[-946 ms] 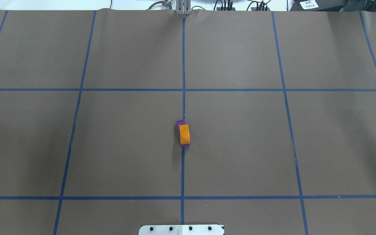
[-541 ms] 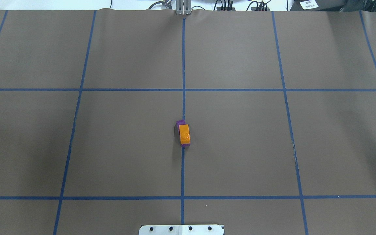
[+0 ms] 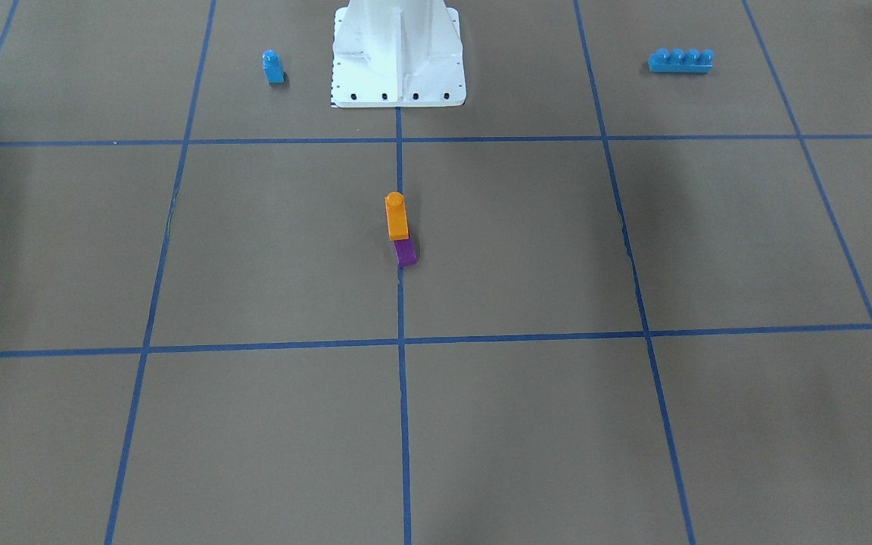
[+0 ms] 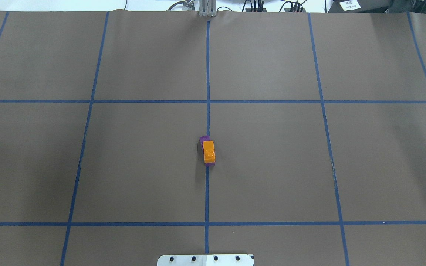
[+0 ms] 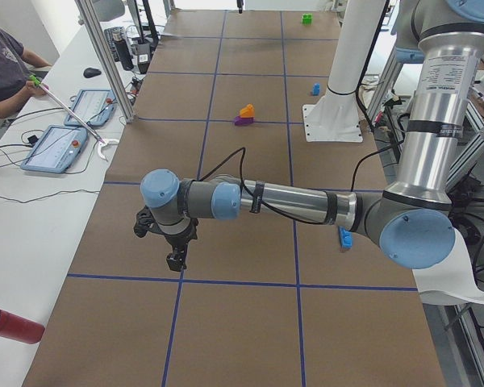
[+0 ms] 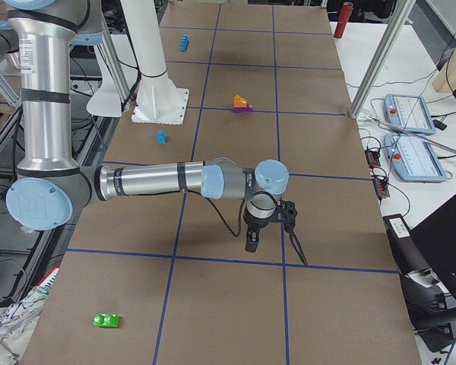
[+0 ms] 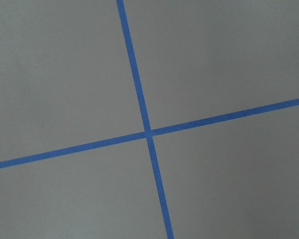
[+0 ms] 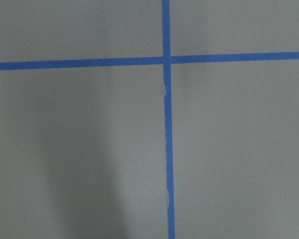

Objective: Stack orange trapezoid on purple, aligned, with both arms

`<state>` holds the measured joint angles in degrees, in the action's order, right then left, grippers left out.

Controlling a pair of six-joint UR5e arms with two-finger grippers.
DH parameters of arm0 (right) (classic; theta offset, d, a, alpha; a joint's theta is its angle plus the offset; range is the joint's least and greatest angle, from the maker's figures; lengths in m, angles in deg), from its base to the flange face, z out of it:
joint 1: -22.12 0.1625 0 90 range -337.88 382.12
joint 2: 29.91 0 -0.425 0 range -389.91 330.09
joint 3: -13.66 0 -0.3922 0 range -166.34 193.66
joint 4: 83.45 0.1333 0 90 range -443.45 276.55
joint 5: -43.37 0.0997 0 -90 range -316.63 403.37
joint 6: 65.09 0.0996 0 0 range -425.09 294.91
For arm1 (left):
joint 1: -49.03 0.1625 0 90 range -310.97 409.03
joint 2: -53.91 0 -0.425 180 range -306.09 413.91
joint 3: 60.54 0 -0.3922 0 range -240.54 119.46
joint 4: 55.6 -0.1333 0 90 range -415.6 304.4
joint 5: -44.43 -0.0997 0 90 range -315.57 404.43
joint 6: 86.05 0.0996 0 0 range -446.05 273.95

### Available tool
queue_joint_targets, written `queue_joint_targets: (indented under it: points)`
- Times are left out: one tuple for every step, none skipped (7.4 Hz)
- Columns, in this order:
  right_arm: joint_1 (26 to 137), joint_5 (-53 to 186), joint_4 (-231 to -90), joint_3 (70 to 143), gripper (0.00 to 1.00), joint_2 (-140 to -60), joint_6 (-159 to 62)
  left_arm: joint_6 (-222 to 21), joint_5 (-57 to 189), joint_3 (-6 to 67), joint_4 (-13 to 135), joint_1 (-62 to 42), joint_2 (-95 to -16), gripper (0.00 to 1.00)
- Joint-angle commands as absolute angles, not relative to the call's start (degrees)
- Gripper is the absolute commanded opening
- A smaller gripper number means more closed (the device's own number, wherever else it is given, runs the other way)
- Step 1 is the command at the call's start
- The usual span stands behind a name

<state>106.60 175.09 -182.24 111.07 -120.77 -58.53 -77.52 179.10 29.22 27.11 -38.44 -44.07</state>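
Observation:
The orange trapezoid (image 4: 209, 151) sits on top of the purple brick (image 4: 204, 139) at the table's middle, on the centre tape line. It also shows in the front view (image 3: 397, 218) above the purple brick (image 3: 405, 253), whose end sticks out from under it. No gripper touches the stack. The left gripper (image 5: 176, 260) hangs over the table far from the stack in the exterior left view. The right gripper (image 6: 251, 243) hangs likewise in the exterior right view. I cannot tell whether either is open or shut. Both wrist views show only the brown mat and blue tape.
A small blue single-stud brick (image 3: 273, 66) and a long blue four-stud brick (image 3: 680, 60) lie either side of the white robot base (image 3: 398, 53). A green brick (image 6: 106, 320) lies near the right end. An operator (image 5: 4, 64) sits by the table's far side.

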Motion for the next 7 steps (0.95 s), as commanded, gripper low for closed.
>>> queue_joint_targets:
  points:
    - [106.93,175.11,-182.15,106.49,1.0,-117.28,-58.5,-79.19,179.34,31.21,25.17,-38.51,-43.74,1.0]
    - [107.11,175.11,-182.24,106.47,1.0,-117.18,-58.32,-78.76,179.69,31.39,26.39,-38.51,-40.43,1.0]
    - [107.11,175.11,-182.24,106.38,1.0,-117.18,-58.06,-79.37,179.43,32.61,27.27,-38.43,-40.14,1.0]
    - [107.11,175.11,-182.24,106.38,1.0,-117.27,-58.06,-79.46,179.17,32.71,27.19,-38.34,-40.48,1.0]
    - [107.11,175.11,-182.24,106.47,1.0,-117.18,-58.06,-79.46,179.34,33.49,27.36,-38.42,-39.97,1.0]
    - [107.11,175.11,-182.15,106.38,1.0,-117.18,-58.06,-79.55,179.43,33.15,27.28,-38.34,-40.05,1.0]
    - [107.11,175.11,-182.15,106.47,1.0,-117.18,-58.15,-79.55,179.52,33.15,27.36,-38.34,-40.13,1.0]
